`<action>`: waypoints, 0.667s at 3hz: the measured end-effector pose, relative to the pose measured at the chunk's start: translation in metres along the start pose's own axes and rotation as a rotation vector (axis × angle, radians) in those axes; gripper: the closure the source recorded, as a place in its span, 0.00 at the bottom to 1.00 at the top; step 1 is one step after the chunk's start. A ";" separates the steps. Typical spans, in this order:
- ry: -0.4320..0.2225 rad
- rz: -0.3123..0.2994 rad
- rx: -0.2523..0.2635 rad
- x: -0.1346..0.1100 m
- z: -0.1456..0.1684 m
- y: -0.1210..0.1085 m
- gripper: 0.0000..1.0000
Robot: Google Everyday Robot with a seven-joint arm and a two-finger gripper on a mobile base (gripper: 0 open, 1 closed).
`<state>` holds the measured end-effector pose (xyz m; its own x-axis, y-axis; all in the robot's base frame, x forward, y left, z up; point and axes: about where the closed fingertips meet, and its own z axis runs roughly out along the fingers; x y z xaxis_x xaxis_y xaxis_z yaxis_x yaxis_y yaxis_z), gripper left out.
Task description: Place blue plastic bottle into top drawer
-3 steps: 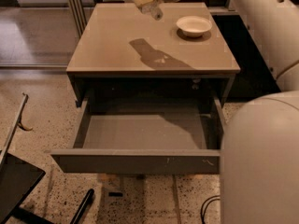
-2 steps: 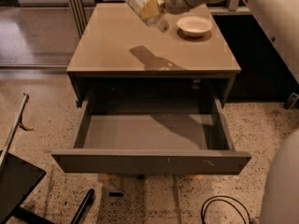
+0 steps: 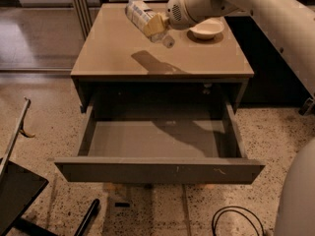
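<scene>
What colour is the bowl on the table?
The bowl is white, camera view. The gripper holds the blue plastic bottle above the table.

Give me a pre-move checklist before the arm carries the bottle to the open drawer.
1. Top drawer pulled open: ok.
2. Drawer floor bare where it shows: ok.
3. Gripper shut on the blue plastic bottle, which is held tilted above the tabletop: ok.
4. Bottle over the drawer opening: not ok; it hangs over the rear part of the tabletop.
5. White bowl apart from the bottle, off to the right in the view: ok.
</scene>
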<state>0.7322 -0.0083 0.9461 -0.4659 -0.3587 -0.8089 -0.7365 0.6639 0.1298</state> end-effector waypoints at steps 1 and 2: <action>-0.008 -0.050 -0.033 0.010 -0.004 0.018 1.00; -0.007 -0.142 -0.077 0.035 -0.021 0.050 1.00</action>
<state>0.6687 -0.0015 0.9370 -0.3509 -0.4408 -0.8262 -0.8304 0.5542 0.0570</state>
